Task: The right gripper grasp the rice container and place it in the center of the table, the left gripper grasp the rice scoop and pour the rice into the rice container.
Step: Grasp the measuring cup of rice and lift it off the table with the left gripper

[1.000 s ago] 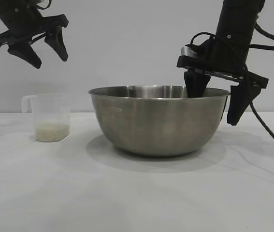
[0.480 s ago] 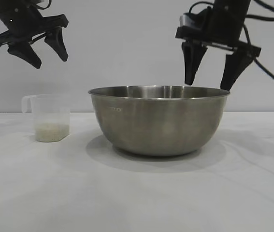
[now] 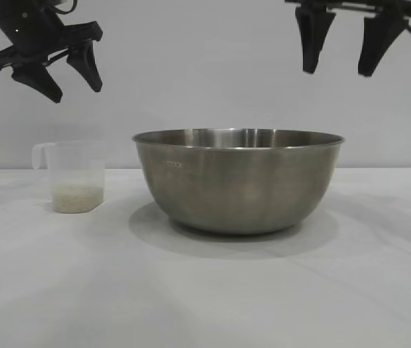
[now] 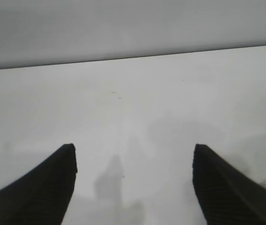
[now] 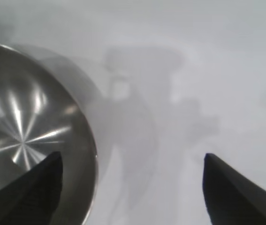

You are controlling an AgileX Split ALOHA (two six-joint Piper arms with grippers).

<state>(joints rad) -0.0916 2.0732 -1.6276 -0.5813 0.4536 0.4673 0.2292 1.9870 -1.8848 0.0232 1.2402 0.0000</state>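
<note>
At the middle of the white surface [image 3: 205,290] stands the rice container [image 3: 238,181], a wide steel bowl, upright, nothing touching it; its shadow spreads round the base. From the right wrist view the inside of the bowl is bare brushed metal, no grains seen in the visible part. Well to its left, apart from it, stands the rice scoop [image 3: 75,176], upright, handle turned away from the bowl, with a thin layer of rice [image 3: 78,196] at its bottom. High above the scoop hangs the left gripper [image 3: 64,76], tilted downward, jaws wide and holding nothing. Above the bowl's right rim, well clear of it, hangs the right gripper [image 3: 341,61], pointing down, jaws wide, empty.
</note>
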